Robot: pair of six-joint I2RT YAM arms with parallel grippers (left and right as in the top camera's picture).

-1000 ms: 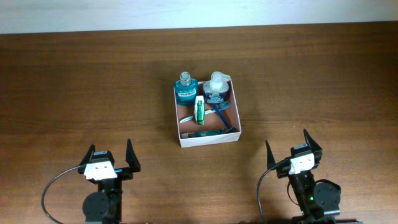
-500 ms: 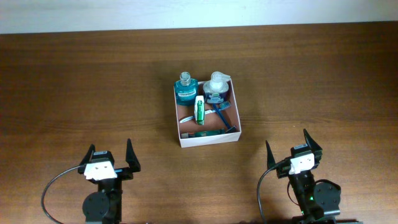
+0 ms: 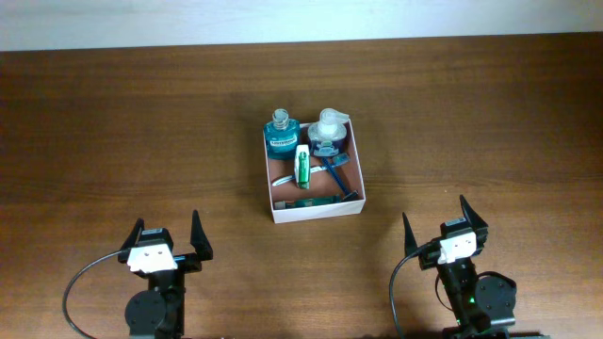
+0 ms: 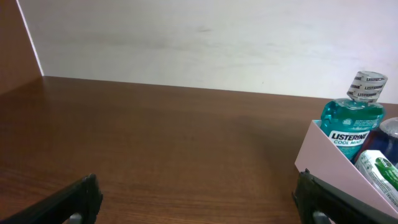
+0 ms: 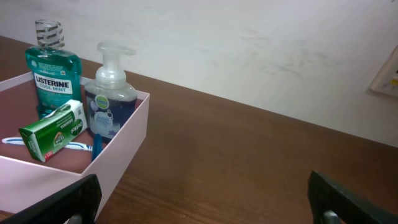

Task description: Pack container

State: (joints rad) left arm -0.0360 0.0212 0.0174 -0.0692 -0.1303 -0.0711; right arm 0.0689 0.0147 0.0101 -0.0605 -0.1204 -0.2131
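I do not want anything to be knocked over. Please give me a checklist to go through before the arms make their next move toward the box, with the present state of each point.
1. Left fingers open and holding nothing: ok.
2. Right fingers open and holding nothing: ok.
3. Both arms apart from the container, with bare table between them: ok.
4. Mouthwash bottle and pump bottle upright at the container's far wall: ok.
5. Green-white packet and toothbrush inside the walls: ok.
6. Packet resting steadily rather than propped on something: cannot tell.
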